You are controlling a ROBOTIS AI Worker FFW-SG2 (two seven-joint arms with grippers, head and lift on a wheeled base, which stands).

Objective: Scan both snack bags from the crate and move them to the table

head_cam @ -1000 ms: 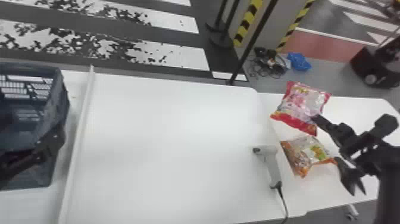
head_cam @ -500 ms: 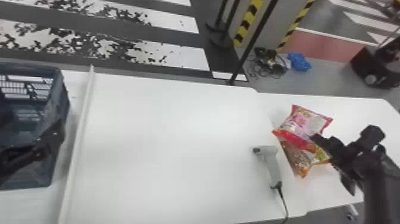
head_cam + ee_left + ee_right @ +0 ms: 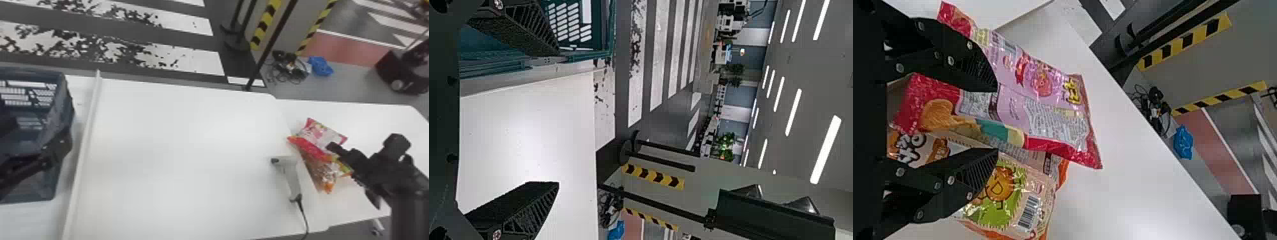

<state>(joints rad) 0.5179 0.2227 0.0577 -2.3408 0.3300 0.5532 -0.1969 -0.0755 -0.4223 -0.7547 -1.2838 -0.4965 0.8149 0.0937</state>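
Nearest, the left gripper (image 3: pixel 558 119) has its fingers spread by the crate (image 3: pixel 60 105), and the right gripper (image 3: pixel 996 120) is open too, one finger over the pink bag (image 3: pixel 1053 120) and the other over the orange bag (image 3: pixel 1008 200), both bags being on the table (image 3: pixel 191 143). The pink bag lies partly across the orange one, so pulling back with a wrapper snagged on a finger could drag either bag, and closing now might pinch both. Just beside them, the scanner (image 3: pixel 292 175) could get knocked by a low inward sweep.
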